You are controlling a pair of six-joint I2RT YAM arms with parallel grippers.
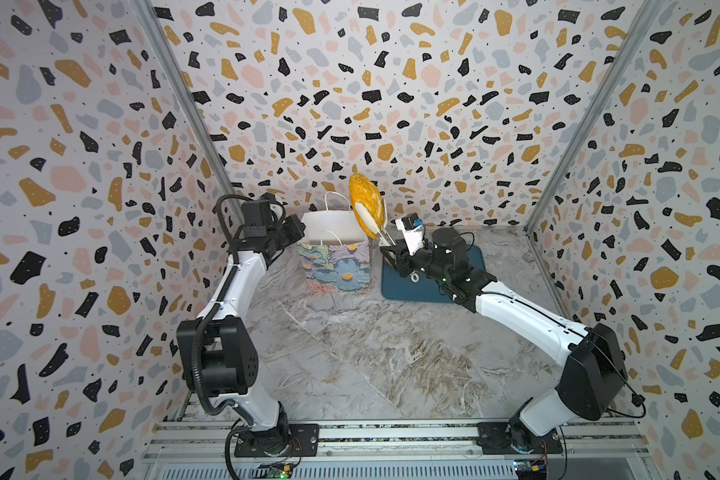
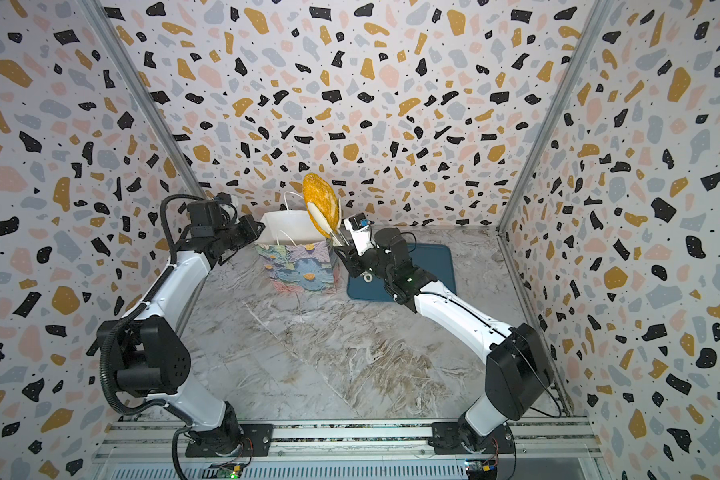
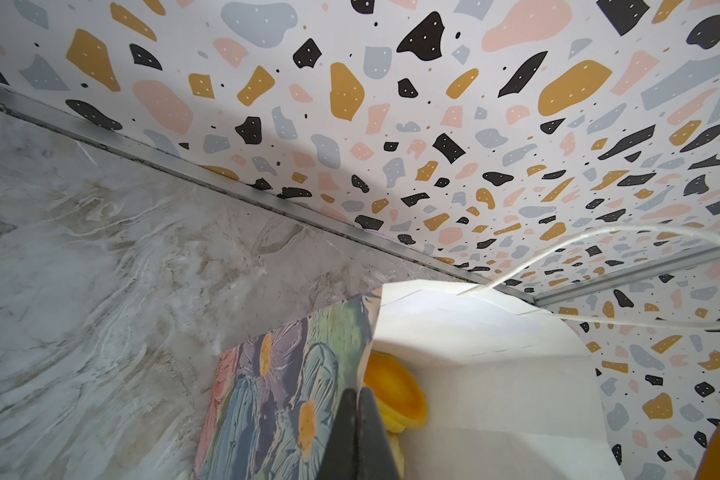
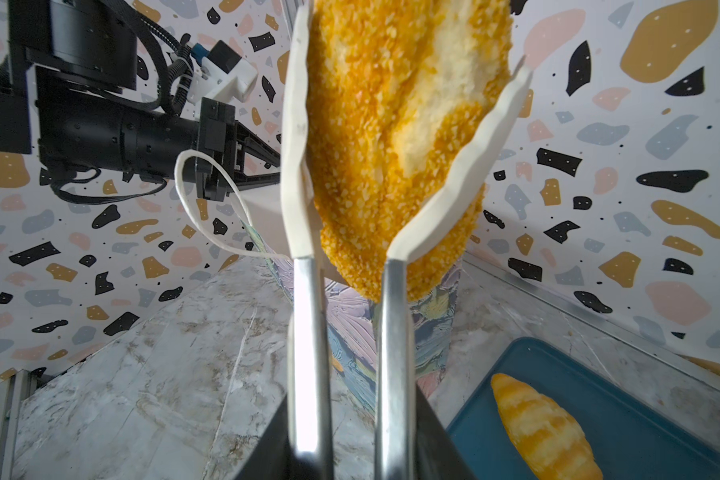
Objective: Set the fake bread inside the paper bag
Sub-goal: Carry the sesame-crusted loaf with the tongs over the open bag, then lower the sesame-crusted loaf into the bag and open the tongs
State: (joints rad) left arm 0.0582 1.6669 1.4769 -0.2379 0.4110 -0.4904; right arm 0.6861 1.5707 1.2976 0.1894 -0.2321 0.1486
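Note:
The paper bag point(image 1: 335, 259) point(image 2: 302, 266) stands upright at the back of the table. My left gripper point(image 3: 356, 395) point(image 1: 298, 230) is shut on the bag's left wall, one finger outside and one inside. Orange fake bread point(image 3: 395, 390) lies inside the bag. My right gripper point(image 4: 350, 432) point(image 1: 391, 249) is shut on metal tongs point(image 4: 306, 332) with white tips. The tongs clamp a large speckled oval loaf point(image 4: 391, 124) point(image 1: 364, 201) point(image 2: 319, 199), held up over the bag's right rim. A striped croissant point(image 4: 545, 428) lies on the tray.
A flat dark-teal tray point(image 1: 395, 291) point(image 2: 441, 257) point(image 4: 641, 415) lies right of the bag, partly under my right arm. The bag's white cord handles point(image 1: 335, 201) point(image 4: 208, 195) stick up. Patterned walls close in the back and both sides.

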